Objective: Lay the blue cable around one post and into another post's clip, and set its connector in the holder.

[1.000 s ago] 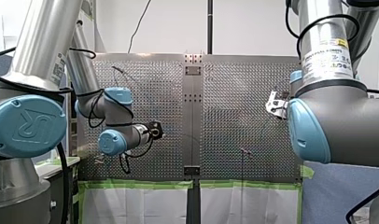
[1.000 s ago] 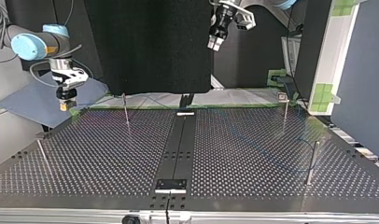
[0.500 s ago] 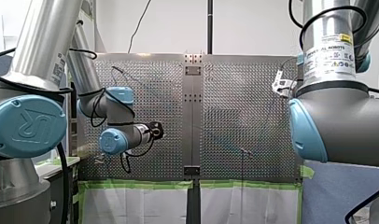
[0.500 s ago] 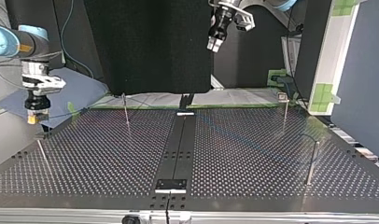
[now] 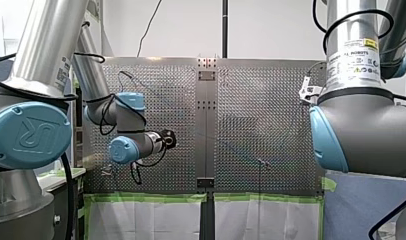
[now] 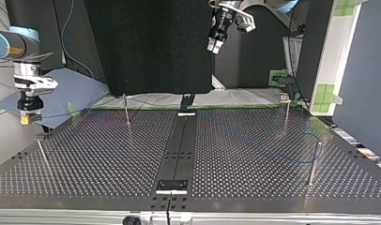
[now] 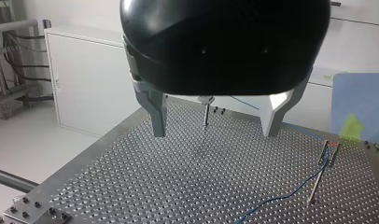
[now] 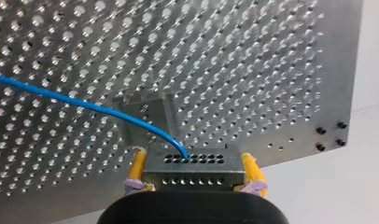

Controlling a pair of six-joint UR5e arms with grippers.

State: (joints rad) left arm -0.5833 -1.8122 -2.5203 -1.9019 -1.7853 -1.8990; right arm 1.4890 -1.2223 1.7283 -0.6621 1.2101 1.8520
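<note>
The right gripper [image 6: 25, 119], at the top view's left edge, is clamped on the connector [image 8: 192, 170]; the blue cable [image 8: 85, 106] runs from it across the table [image 6: 109, 159]. The left gripper [image 7: 214, 131] hangs with fingers apart, empty. Judged outstanding: seating the connector in the holder [image 8: 150, 105].

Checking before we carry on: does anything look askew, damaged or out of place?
Nothing stands out. The connector sits squarely between my right end effector's yellow pads, the blue cable leaves it unkinked, and my left end effector hangs open, empty.
</note>
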